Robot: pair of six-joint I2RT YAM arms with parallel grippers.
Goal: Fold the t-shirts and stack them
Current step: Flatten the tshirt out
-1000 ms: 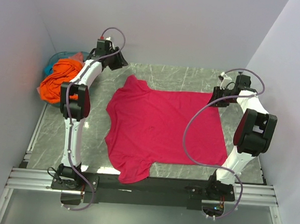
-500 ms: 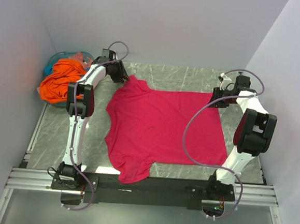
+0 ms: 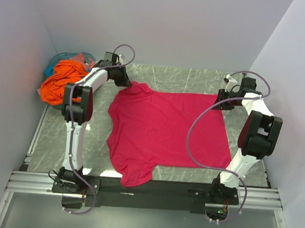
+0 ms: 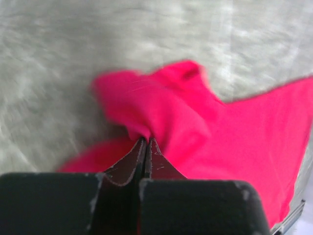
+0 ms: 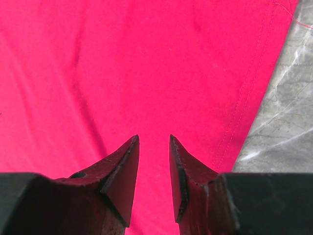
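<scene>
The crimson-pink t-shirt (image 3: 167, 131) is spread flat on the marble table (image 3: 56, 133). Its far sleeve (image 4: 146, 98) is pinched between the jaws of the left gripper (image 4: 146, 143), which are closed tight on a small bunch of cloth; just ahead of them the sleeve is gathered into a lump. The jaws of the right gripper (image 5: 154, 142) are kept a narrow gap apart and nothing is held between them. The shirt's hem corner is seen under them, with its edge to their right. Only a thin pinch seems to be held on the left, so the sleeve could be lost if it is pulled quickly. If the left side is lifted before the hem is gripped, the shirt could be dragged askew and the fold made crooked. The orange t-shirt (image 3: 60, 80) lies on the teal basket (image 3: 59, 59), well apart from both jaws
</scene>
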